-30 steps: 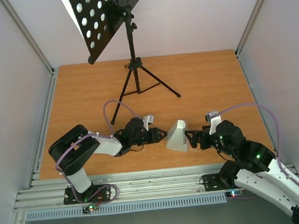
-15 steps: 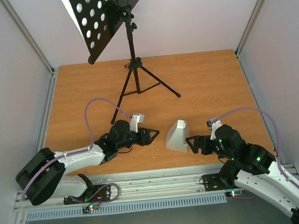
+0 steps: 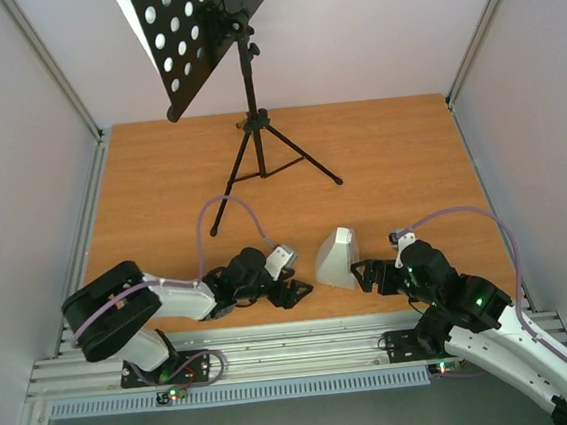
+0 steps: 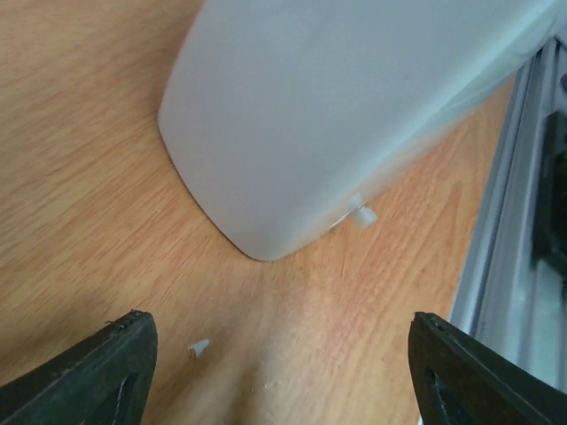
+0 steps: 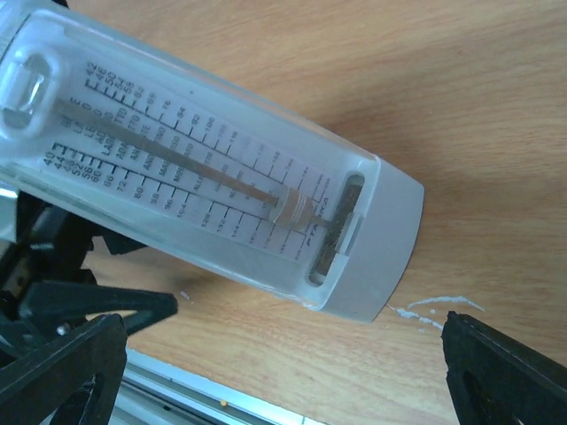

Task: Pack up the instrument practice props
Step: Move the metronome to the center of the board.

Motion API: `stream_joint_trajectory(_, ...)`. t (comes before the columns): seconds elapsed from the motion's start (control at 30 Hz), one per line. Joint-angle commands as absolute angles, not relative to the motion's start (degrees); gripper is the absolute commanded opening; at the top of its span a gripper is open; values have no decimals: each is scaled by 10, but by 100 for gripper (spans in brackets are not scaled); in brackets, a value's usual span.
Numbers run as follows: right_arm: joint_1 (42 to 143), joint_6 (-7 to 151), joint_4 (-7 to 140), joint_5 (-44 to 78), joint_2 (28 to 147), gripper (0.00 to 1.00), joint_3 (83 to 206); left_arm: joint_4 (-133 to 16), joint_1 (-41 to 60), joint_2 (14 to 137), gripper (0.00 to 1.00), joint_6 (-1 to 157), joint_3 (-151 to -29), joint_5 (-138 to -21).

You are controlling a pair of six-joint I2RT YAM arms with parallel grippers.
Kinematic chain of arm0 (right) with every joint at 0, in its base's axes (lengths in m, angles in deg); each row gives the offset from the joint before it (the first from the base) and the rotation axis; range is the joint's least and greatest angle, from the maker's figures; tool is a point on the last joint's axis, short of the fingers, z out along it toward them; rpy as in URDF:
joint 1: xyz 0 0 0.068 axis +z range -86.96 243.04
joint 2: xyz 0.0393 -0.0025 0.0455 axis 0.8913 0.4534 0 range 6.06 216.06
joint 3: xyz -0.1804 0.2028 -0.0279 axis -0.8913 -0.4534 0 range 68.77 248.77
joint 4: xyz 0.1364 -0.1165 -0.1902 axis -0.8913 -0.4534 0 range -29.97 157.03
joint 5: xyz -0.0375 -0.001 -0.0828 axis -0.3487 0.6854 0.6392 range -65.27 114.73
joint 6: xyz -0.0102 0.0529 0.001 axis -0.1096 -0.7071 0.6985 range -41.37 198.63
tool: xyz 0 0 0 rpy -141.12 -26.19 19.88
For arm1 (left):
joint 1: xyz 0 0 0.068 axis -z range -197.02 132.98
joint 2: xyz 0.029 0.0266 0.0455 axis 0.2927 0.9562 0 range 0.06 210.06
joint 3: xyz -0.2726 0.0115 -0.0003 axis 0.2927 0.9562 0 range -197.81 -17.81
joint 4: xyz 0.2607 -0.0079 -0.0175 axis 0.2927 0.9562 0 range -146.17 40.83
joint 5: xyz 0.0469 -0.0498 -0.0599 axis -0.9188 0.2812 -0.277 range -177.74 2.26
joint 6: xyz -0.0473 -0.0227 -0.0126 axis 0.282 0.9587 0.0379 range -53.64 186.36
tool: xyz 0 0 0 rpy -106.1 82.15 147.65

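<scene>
The white pyramid-shaped metronome [image 3: 336, 259] stands near the table's front edge, between the two grippers. My left gripper [image 3: 296, 290] lies low just left of it, open and holding nothing. In the left wrist view the metronome's plain white side [image 4: 337, 115] is ahead of the gripper [image 4: 279, 359], not between the fingers. My right gripper [image 3: 362, 275] is open just right of the metronome. Its wrist view shows the scale face and pendulum [image 5: 204, 195] ahead of the gripper [image 5: 283, 372]. The black tripod music stand [image 3: 248, 85] stands at the back. A white sheet [image 3: 129, 16] shows behind its holed desk.
The stand's tripod legs [image 3: 279, 163] spread over the back middle of the wooden table [image 3: 409, 160]. An aluminium rail [image 3: 277, 354] runs along the near edge, close behind both grippers. A tiny white chip [image 4: 198, 348] lies on the wood by the left fingers. White walls enclose the sides.
My left gripper has drawn away from the metronome's side toward the near edge, and its jaws have widened. The right gripper has shifted slightly toward the near edge and stayed open. The metronome has not moved.
</scene>
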State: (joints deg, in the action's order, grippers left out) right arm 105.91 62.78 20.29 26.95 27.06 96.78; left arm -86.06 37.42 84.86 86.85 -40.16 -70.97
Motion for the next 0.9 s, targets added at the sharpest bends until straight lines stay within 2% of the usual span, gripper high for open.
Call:
stream_joint_trajectory(0.0,1063,626,212,299,264,98,982,-982,396,914,79,796,-429,-739)
stream_joint_trajectory(0.43,1062,644,194,342,255,99,1015,-1159,405,1075,80,828,-479,-805)
stream_joint_trajectory(0.67,1062,654,197,362,263,98,1024,-1188,406,1133,75,845,-526,-819)
stream_joint_trajectory(0.87,1063,657,194,375,269,99,1032,-1160,407,1189,72,851,-615,-809)
